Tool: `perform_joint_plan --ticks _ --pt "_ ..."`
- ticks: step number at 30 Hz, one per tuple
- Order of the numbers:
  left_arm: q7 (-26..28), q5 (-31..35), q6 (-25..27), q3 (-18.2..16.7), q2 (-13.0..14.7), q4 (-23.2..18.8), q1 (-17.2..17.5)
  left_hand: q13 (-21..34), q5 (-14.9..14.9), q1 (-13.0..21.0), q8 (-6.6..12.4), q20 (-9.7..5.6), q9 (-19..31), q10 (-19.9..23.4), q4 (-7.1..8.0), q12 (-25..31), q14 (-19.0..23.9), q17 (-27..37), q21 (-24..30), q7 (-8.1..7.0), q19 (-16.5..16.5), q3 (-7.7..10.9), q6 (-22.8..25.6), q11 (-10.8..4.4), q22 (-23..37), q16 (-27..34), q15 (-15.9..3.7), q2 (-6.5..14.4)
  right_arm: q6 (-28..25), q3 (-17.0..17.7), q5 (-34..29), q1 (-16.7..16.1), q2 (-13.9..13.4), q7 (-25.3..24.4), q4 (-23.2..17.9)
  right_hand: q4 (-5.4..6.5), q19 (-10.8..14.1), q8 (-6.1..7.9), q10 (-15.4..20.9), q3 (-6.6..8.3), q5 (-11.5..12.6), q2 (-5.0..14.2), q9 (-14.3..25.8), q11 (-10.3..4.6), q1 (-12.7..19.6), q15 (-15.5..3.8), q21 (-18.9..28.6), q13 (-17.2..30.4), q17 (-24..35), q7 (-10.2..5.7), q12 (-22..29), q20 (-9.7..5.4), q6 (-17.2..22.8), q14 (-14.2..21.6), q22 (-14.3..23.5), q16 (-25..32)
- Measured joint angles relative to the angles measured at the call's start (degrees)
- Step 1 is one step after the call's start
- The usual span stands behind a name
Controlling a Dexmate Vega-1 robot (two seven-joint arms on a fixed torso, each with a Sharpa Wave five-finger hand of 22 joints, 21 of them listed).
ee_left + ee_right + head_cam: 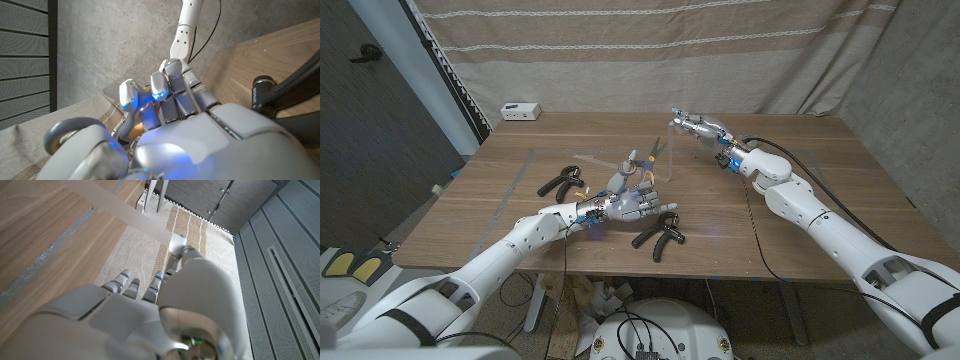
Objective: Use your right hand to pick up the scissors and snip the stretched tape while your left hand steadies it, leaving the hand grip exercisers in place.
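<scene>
Two hands are raised over the bench [800, 150]. The left hand [632, 200], fingers [172, 85] curled, seems to grip the scissors [642, 165] near mid-bench, blades pointing up; the hold is hard to make out. The right hand [695, 125] pinches the tape [665, 125] towards the far edge, well apart. One gripper tool [658, 232] lies by the near edge, another [560, 183] further left. Open wood spreads rightward; a curtain [650, 50] hangs behind.

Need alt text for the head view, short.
Right hand holds stretched clear tape raised over a wooden table; left hand holds scissors mid-table, between two black hand grip exercisers.
</scene>
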Motion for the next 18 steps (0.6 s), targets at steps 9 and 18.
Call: perform_joint_plan --ticks 9,18 --pt "-0.89 0.42 -0.13 0.33 -0.52 1.14 -0.68 0.00 0.00 0.00 0.00 0.00 0.00 0.00 0.00 0.00 -0.06 0.09 0.00 -0.09 0.00 0.00 0.09 0.00 0.00 0.00 -0.04 0.00 0.25 -0.07 0.00 0.03 0.04 0.23 -0.39 0.00 0.00 0.00 0.00 0.00 0.00 0.11 0.00 0.00 -0.11 0.00 0.00 0.00 0.00 0.00 0.00 0.00 0.00 0.00 0.00 0.00" --pt "-2.34 0.97 -0.46 0.70 -1.39 2.89 -1.69 0.00 0.00 0.00 0.00 0.00 0.00 -0.19 0.00 0.00 0.08 -0.19 0.00 -0.09 0.00 0.00 0.09 -0.19 0.01 0.00 -0.18 0.00 0.27 -0.10 -0.03 -0.10 0.01 0.20 -1.09 0.01 0.00 -0.01 0.00 -0.01 -0.11 0.24 0.19 0.00 -0.24 0.00 0.00 0.01 0.00 0.00 0.00 0.00 0.00 0.00 0.00 0.00"
